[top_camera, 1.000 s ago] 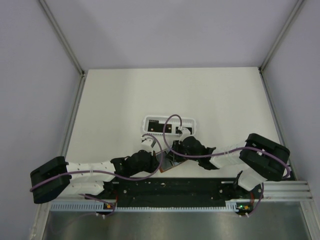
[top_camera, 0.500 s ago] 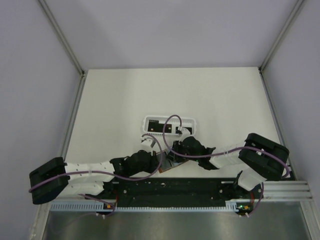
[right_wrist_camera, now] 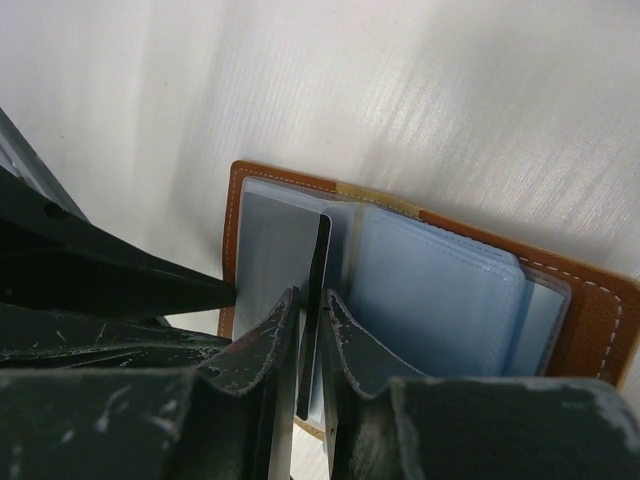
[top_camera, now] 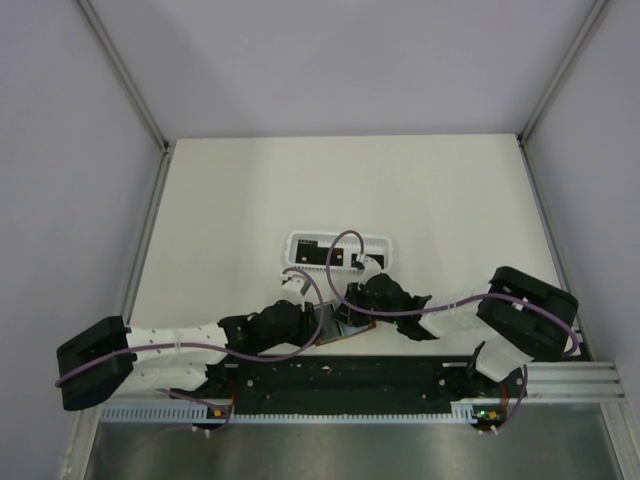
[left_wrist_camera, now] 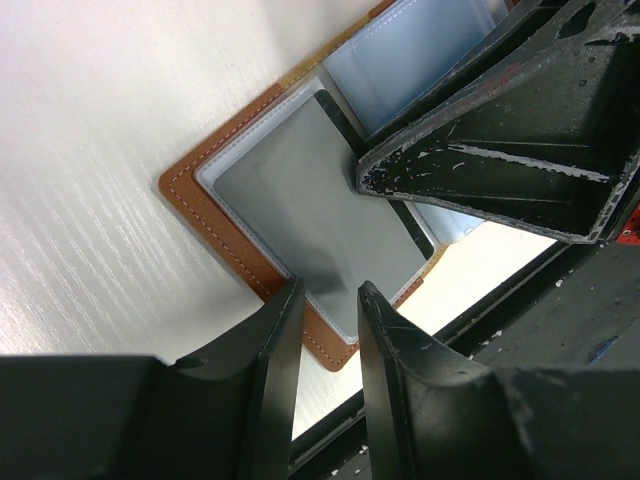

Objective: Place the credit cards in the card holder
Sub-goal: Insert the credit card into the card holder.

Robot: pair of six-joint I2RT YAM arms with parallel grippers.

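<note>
The card holder (top_camera: 345,330) lay open on the counter (top_camera: 440,200), in front of the basket (top_camera: 340,250), between both arms.

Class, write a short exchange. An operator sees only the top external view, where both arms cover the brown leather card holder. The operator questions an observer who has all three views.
Operator: Is the right gripper holding anything?
Observer: Yes. The right gripper pinches a thin black card edge-on. The card's far end is at the bluish pockets of the open brown leather card holder.
Operator: And where is the left gripper?
Observer: The left gripper straddles one corner of the card holder, over a clear sleeve with a grey face. I cannot tell whether it is gripping.
</note>
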